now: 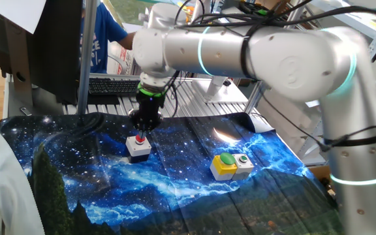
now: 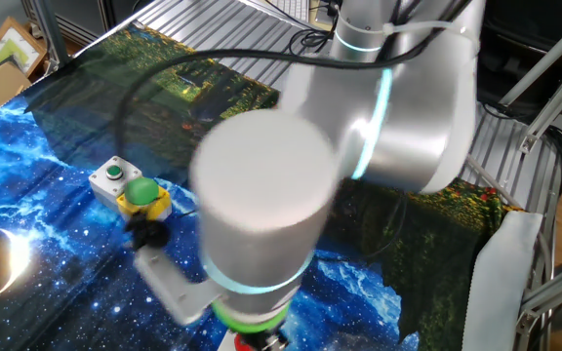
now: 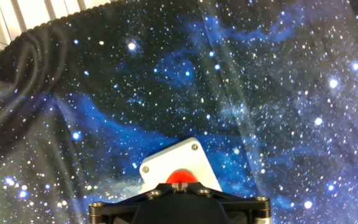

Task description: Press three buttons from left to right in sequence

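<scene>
The red-capped button (image 1: 139, 138) on its grey-white box (image 1: 138, 149) sits left of centre on the starry cloth. My gripper (image 1: 141, 130) stands straight above it with the tips at the red cap. In the hand view the red cap (image 3: 180, 177) shows just ahead of the fingertips, which are shut together and touch it; the gripper (image 3: 179, 185) holds nothing. The large green dome on the yellow box (image 1: 226, 160) and the small green cap on the white box (image 1: 243, 158) stand side by side to the right. Both also show in the other fixed view: the green dome (image 2: 142, 190) and the small green cap (image 2: 114, 174).
A starry blue cloth (image 1: 175, 196) covers the table. A keyboard (image 1: 113, 85) and metal rack lie behind it. In the other fixed view the arm (image 2: 291, 195) hides most of the gripper and the red button.
</scene>
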Available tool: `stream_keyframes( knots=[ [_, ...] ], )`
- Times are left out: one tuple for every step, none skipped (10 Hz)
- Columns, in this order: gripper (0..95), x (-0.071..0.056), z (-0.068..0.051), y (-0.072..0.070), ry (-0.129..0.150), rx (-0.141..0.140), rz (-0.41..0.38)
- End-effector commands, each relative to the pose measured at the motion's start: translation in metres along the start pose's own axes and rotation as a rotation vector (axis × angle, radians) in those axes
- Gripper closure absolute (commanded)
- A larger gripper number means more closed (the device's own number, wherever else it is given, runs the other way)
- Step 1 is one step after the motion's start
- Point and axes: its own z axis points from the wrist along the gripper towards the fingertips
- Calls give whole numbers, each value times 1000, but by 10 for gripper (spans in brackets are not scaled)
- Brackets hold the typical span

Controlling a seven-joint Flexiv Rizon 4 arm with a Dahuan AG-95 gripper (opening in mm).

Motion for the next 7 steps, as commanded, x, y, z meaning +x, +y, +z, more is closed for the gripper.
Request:
stream_keyframes(
  knots=[
    [950,3,-19,1,4,4,-2],
    [950,4,-24,1,5,5,-2],
    [950,4,-27,1,8,1,-4],
    [950,4,-28,1,6,2,-4],
    [950,4,-28,1,2,4,-2],
    [950,4,-28,1,0,7,-3],
    [950,4,-28,1,-1,10,-4]
  ],
)
